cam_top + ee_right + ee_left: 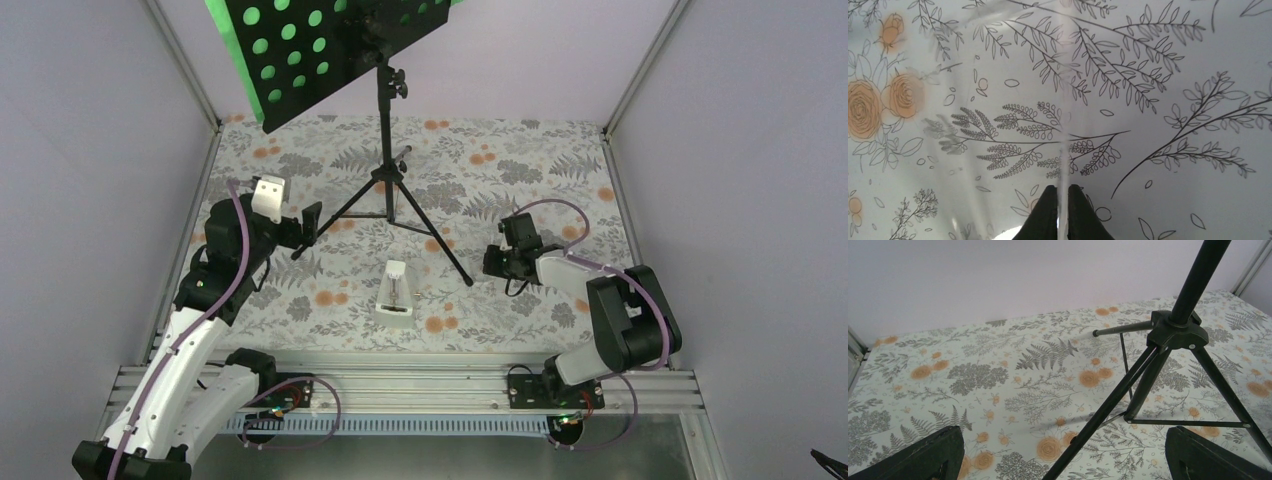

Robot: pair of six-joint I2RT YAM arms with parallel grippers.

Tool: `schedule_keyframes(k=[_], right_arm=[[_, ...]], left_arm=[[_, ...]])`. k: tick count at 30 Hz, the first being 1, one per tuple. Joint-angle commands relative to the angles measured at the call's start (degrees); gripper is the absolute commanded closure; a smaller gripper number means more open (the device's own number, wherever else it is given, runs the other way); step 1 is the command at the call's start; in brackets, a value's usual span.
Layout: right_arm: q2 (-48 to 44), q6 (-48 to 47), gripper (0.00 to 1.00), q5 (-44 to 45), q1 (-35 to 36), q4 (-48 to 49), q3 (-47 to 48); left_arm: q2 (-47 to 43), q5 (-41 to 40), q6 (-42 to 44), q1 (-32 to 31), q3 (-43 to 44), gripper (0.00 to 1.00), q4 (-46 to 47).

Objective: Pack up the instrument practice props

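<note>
right gripper (pixel 1063 212) pinched shut low over the floral table cover (pixel 1173 60), a thin see-through ridge (pixel 1063 125) between its tips — can't tell what it is. left gripper (pixel 1063 460) wide open, jaws either side of a leg of the music stand (pixel 1168 335), not touching it. metronome (pixel 396 295) upright on the cover between the arms. green pages (pixel 222 30) on the stand's desk. task looks barely begun — stand unfolded, nothing packed.
</note>
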Motion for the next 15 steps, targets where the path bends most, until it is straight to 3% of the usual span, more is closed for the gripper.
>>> schedule_keyframes(k=[1,11,15], right_arm=[[-0.7,2.26,0.96,-2.74,0.06,1.68,-1.54],[-14.01,8.97,0.96,-6.74,-7.12,7.03,-8.98],[-20.11,9.6,0.96,-13.65,-10.85,8.46,-11.32]], left_arm=[[-0.14,-1.24,0.77,0.19,-0.72,0.0,0.38],[0.18,-0.55,0.73,0.22,-0.89,0.0,0.41],[0.2,-0.37,0.76,0.26,-0.97,0.0,0.47]])
